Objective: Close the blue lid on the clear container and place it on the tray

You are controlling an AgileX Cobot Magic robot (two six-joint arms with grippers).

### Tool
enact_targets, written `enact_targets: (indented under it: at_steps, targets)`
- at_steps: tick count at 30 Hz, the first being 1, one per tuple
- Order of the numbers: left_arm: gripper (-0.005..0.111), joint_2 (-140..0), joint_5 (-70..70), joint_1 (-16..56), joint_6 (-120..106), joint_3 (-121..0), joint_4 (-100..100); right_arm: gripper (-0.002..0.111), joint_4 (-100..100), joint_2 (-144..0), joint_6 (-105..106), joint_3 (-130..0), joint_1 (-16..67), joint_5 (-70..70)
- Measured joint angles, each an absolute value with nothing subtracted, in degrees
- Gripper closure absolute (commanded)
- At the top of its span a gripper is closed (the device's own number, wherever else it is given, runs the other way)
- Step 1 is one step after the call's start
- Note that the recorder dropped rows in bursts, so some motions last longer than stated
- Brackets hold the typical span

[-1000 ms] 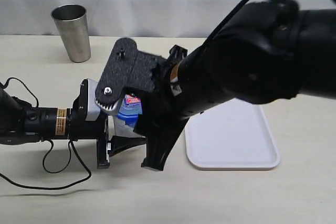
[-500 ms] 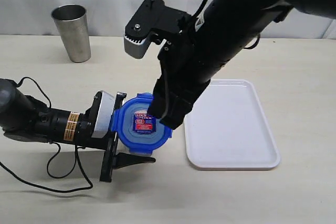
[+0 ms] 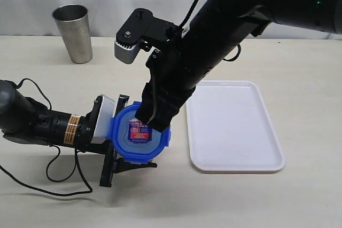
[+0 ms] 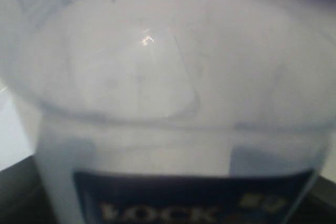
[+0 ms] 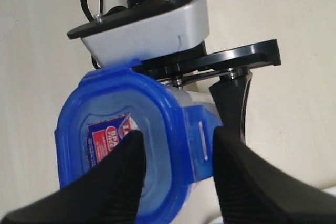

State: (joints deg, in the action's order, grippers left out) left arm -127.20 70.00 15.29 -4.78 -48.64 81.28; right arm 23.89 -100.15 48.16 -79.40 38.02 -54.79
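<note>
Lid work at the near side of the surface (image 3: 299,196): the left tool (image 3: 128,132), reaching in from 9 o'clock, clamps the clear container (image 4: 168,129) by its sides, with the blue lid (image 3: 128,140) sitting on its mouth. The container is tipped well over toward the camera, mouth and lid facing it. From 1 o'clock the right tool (image 5: 178,145) hangs over the lid, jaws fairly wide and astride one snap flap (image 5: 198,140). One finger is over the stickered top and the other outside the flap; whether they pinch it cannot be told. The step in hand looks to be locking the flaps. The next move likely calls for a firm press on this flap while the left tool braces the body, then the same on the other flaps. At 3 o'clock of the container, near but apart, lies the tray (image 3: 235,132), the drop-off point. Far back at 11 o'clock stands a steel cup (image 3: 73,32).
</note>
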Motion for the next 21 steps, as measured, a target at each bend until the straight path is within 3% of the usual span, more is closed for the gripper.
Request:
enact_targets:
  at_steps: [21]
  targets:
    - [0.107, -127.20, 69.54, 15.29, -4.47, -48.64, 82.83, 0.073, 24.39, -103.72, 40.38, -81.04, 38.02, -61.15]
